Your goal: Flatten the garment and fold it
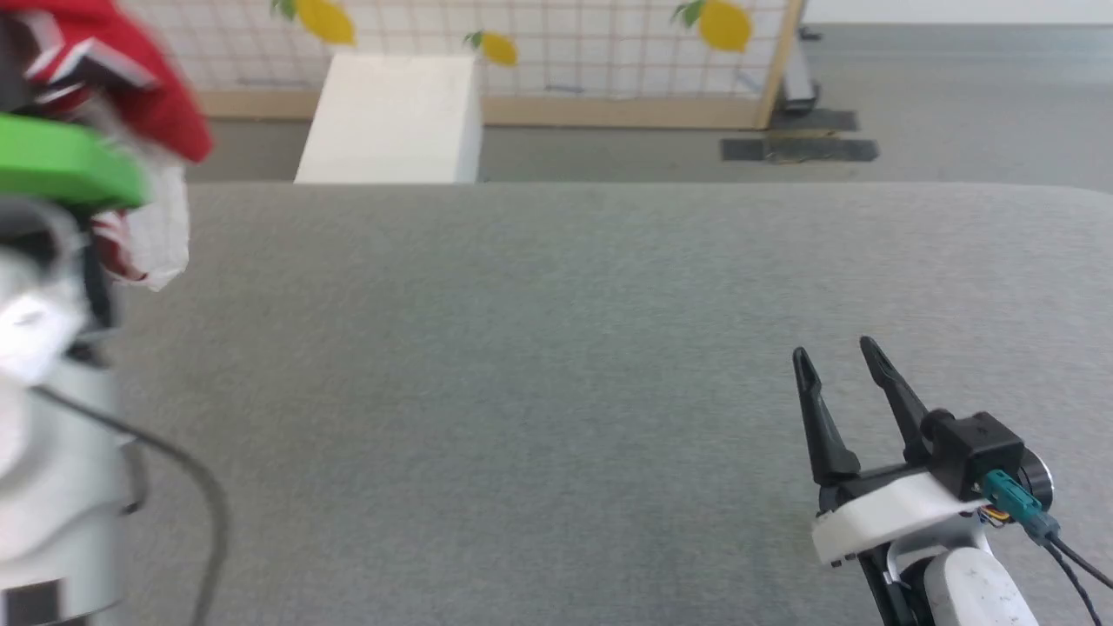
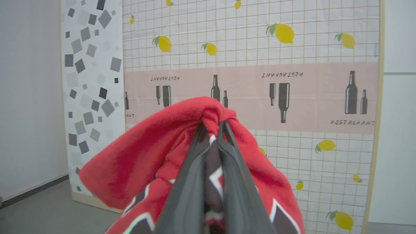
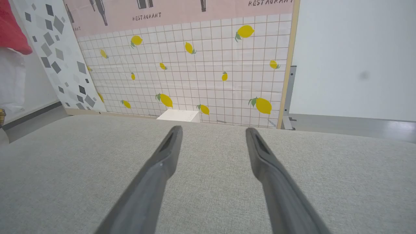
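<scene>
1. Red jersey shirt (image 1: 148,96) with a white mesh sleeve and black, white-edged print is held up bunched at the far left of the head view. The sleeve dangles below the red cloth, above the left edge of the grey fabric-covered table (image 1: 522,391).
2. Left gripper (image 2: 213,127): fingers clamped on a fold of the red cloth. Fabric wraps over the tips and the print shows between the fingers.
3. Right gripper (image 1: 835,350): jaws spread wide, nothing between them. It is held well above the table at lower right, well apart from the shirt.
4. Behind the table: white rectangular box (image 1: 391,113), then a wood-framed lemon-print grid panel (image 1: 609,43).
</scene>
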Motion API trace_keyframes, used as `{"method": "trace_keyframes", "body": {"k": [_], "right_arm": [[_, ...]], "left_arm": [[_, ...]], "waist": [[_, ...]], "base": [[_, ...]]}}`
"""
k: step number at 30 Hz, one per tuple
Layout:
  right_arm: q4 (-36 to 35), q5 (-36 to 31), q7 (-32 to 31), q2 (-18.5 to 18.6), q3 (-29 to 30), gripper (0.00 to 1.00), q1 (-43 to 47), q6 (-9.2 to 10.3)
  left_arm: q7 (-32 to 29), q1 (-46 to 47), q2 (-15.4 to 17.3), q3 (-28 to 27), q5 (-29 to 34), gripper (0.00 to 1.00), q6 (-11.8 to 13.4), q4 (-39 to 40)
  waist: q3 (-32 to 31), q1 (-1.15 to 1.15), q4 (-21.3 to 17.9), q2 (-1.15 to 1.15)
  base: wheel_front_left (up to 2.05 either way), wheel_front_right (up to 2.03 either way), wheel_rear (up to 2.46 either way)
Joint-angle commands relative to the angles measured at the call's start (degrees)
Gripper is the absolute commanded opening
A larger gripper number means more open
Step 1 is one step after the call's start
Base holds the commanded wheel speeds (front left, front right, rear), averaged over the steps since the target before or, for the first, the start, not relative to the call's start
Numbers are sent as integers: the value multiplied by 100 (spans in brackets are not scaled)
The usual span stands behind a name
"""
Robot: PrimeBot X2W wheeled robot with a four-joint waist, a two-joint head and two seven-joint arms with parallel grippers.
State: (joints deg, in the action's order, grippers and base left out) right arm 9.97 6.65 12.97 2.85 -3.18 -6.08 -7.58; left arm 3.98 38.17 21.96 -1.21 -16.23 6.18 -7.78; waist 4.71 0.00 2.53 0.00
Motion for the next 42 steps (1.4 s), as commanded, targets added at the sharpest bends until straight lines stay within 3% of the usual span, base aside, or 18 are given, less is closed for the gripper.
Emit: {"method": "trace_keyframes", "body": {"k": [1,7,13,20,29,30,31,34,42], "right_arm": [[-21,26,18,3,25,100,84,9],[-86,25,-27,3,21,100,114,9],[-150,-13,-90,3,5,100,126,9],[-200,-33,-153,3,15,100,184,9],[-219,-22,-218,3,-53,100,195,9],[-215,-22,-224,3,-61,100,193,9],[-208,-19,-233,3,-74,100,191,9],[-205,-26,-252,3,-86,100,208,9],[-294,-77,-320,3,9,100,271,9]], "left_arm": [[61,162,-204,163,-12,0,-51,91],[171,368,-1035,961,-74,0,-199,266],[79,124,-1663,1749,-223,0,-390,-270],[-568,-701,-1875,2603,-635,0,-439,-1517],[-2159,-1410,-1904,3442,-1105,0,-504,-2942],[-2229,-1424,-1905,3454,-1147,44,-482,-2972],[-2275,-1440,-1905,3460,-1198,100,-465,-2980],[-1971,-1452,-1906,3325,-1311,100,-379,-2786],[25,-1690,-1645,2655,-1307,100,-191,-1685]], "waist": [[-230,0,-361,0],[-247,0,-766,0],[-230,0,-1097,0],[-173,0,-1278,0],[-122,0,-1196,0],[-129,0,-1175,0],[-140,0,-1150,0],[-178,0,-1072,0],[-209,0,-809,0]], "base": [[0,0,0],[0,0,0],[0,0,0],[0,0,0],[0,0,0],[0,0,0],[0,0,0],[0,0,0],[0,0,0]]}}
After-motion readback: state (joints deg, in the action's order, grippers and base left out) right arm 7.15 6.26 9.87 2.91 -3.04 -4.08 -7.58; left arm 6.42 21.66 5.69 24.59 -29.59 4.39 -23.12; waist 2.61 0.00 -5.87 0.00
